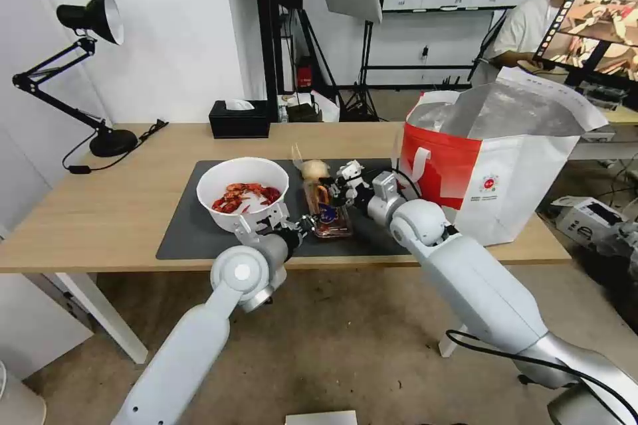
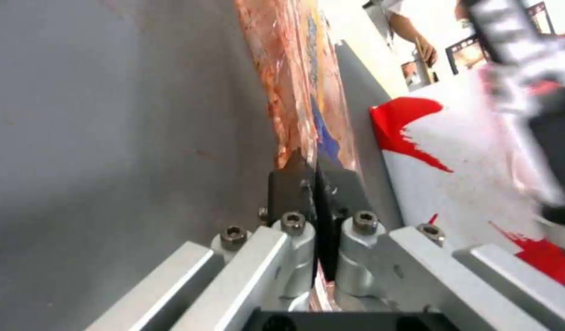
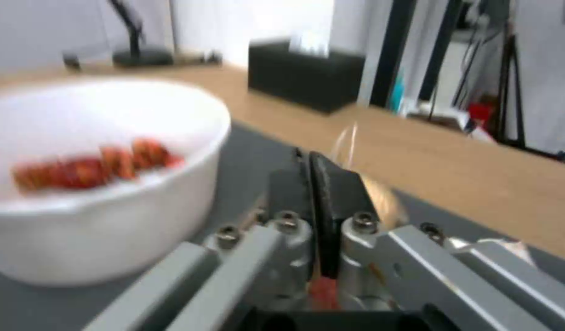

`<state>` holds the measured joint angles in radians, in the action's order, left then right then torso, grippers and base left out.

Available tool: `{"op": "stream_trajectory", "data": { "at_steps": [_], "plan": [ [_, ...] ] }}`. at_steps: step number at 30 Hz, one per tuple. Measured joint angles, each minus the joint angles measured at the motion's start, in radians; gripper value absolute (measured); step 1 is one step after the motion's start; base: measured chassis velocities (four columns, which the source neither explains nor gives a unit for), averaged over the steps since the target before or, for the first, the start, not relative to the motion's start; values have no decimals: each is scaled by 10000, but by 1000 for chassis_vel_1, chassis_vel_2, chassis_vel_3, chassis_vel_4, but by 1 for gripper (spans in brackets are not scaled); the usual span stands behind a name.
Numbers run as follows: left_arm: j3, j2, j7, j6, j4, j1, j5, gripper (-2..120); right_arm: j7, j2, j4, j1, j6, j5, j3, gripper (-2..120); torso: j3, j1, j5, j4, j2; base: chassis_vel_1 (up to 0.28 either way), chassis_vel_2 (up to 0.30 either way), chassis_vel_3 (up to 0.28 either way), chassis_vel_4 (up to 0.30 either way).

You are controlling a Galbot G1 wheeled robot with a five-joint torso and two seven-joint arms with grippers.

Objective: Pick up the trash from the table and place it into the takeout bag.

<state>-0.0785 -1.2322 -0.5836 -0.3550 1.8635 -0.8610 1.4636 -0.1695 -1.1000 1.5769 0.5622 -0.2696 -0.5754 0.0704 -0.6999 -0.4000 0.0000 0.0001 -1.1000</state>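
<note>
- Head view: the table runs across mid-frame with the dark grey mat at its centre. The white bowl of crayfish shells stands at centre-left of the mat. The clear plastic tray lies just right of the bowl. The bagged bun lies just above the tray. The takeout bag stands at right of centre, mouth open.
- Head view: the left gripper meets the tray's lower left edge. The right gripper is at the tray's upper right.
- Left wrist view: the left gripper has its pads pressed together on the thin edge of the tray, centre frame. The takeout bag fills the right.
- Right wrist view: the right gripper has its pads pressed together, centre frame; no pinched item can be made out. The bowl sits at left, the black tissue box at upper centre.
</note>
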Motion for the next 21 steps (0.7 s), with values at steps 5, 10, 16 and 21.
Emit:
{"op": "stream_trajectory", "data": {
  "at_steps": [5, 10, 16, 21],
  "plan": [
    [-17, 45, 52, 111, 368, -50, -117, 0, 803, 572, 1538, 1108, 413, -882, -601, 24, 1, 1, 1, -1, 0, 0, 0, 0, 0],
    [-59, 102, 73, 232, 702, -66, -226, 0, 1233, 1021, 2632, 2249, 744, -1129, -1221, 41, 1, 2, 1, -1, 0, 0, 0, 0, 0],
    [-136, 291, 100, 448, 1146, -72, -377, 0, 1375, 1557, 4012, 4169, 1145, -1025, -2498, 61, 2, 2, 0, -2, -1, 0, 0, 0, 0],
    [-227, 400, 220, 575, 1356, 33, -525, 0, 1416, 1832, 4706, 5379, 1455, -670, -3193, 72, 2, 2, 0, -2, -3, 0, 0, 0, 0]
  ]
}}
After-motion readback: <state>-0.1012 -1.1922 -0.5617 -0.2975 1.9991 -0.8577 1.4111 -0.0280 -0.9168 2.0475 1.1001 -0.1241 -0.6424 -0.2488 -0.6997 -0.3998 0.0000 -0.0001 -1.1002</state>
